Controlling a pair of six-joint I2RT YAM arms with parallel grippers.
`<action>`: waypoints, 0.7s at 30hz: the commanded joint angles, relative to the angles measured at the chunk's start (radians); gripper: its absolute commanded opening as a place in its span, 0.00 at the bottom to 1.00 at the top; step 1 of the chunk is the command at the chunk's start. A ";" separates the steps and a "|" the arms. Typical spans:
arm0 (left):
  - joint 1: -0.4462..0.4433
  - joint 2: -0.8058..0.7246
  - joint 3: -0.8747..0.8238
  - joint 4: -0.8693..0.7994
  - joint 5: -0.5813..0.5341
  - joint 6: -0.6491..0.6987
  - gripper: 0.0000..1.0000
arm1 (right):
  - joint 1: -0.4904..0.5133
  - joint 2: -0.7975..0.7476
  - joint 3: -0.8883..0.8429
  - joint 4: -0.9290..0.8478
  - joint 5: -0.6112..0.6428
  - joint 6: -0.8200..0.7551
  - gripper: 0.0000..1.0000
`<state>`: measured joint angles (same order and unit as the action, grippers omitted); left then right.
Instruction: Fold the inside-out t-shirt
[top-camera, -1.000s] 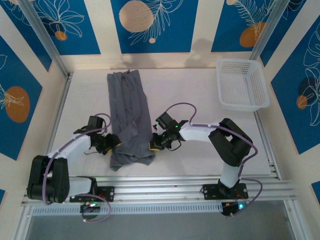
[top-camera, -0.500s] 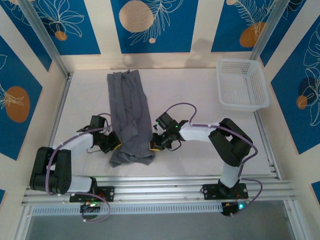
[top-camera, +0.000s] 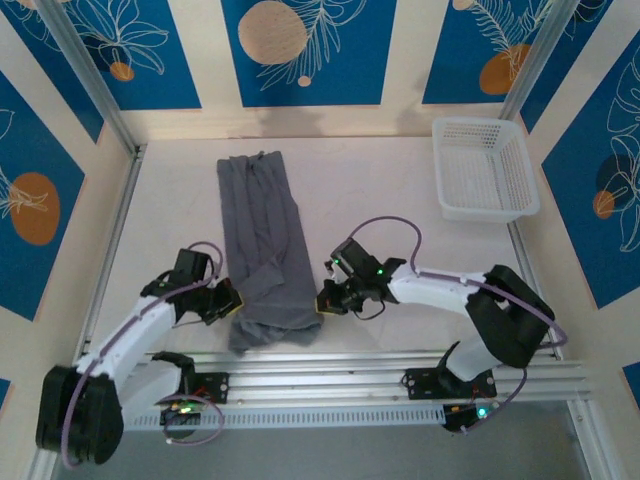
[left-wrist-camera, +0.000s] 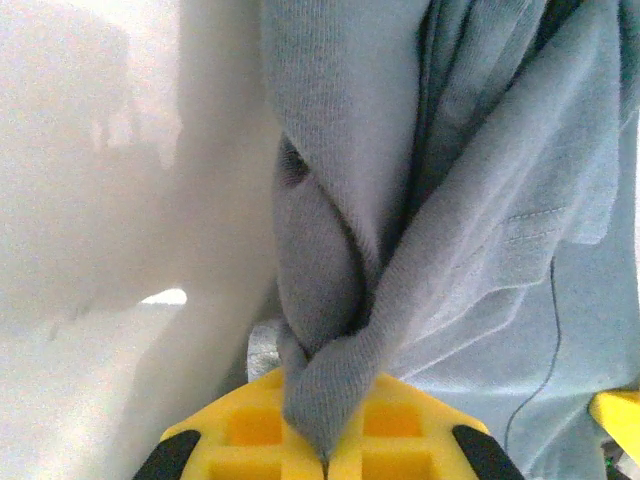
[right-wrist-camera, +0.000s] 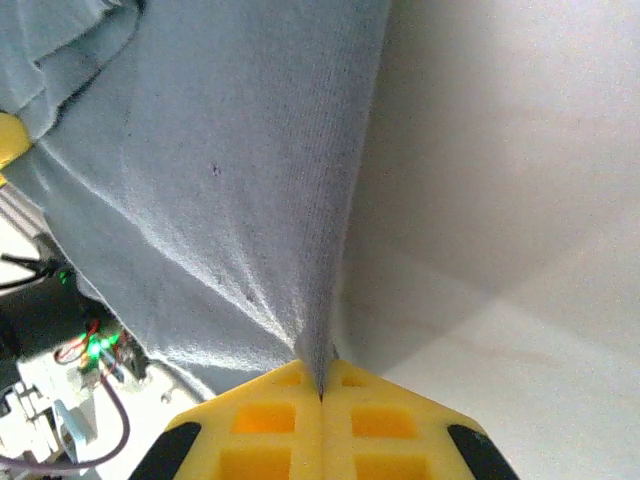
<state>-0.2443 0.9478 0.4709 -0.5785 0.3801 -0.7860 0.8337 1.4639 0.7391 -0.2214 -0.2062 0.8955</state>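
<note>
On the white table (top-camera: 390, 190): the t-shirt (top-camera: 260, 235) lies as a long narrow grey strip, left of centre, running from the far side toward the near edge.
Shirt, near end: wider and rumpled, lying between the two grippers, just short of the metal rails (top-camera: 330, 365) at the front.
Shirt, far end: flat on the table, near the back wall.
Left gripper (top-camera: 232, 298): at the left side of the shirt's near end, yellow fingers pressed together on the cloth.
Left wrist view: a twisted wad of the t-shirt (left-wrist-camera: 330, 330) is pinched in the left gripper (left-wrist-camera: 322, 455); a hem with stitching shows at right.
Right gripper (top-camera: 322, 303): at the right side of the near end, clamped onto the shirt edge.
Right wrist view: the right gripper (right-wrist-camera: 320, 395) has its fingers meeting on a thin ridge of the t-shirt (right-wrist-camera: 230, 170), the cloth fanning up and left from the pinch, pulled taut.
Basket (top-camera: 483, 126): white mesh, far right corner, well apart from the shirt.
Arms: both reach inward low over the table.
</note>
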 joint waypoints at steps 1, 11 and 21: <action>-0.021 -0.092 0.011 -0.100 -0.030 -0.060 0.00 | 0.008 -0.084 -0.003 -0.050 0.005 0.016 0.00; -0.011 0.038 0.386 -0.087 -0.232 -0.079 0.00 | -0.094 0.075 0.482 -0.193 0.055 -0.140 0.00; 0.119 0.537 0.778 0.137 -0.278 -0.016 0.00 | -0.254 0.560 1.102 -0.261 0.011 -0.268 0.00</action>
<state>-0.1741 1.4052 1.1893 -0.5156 0.1410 -0.8280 0.6018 1.9175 1.7218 -0.4114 -0.1699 0.6922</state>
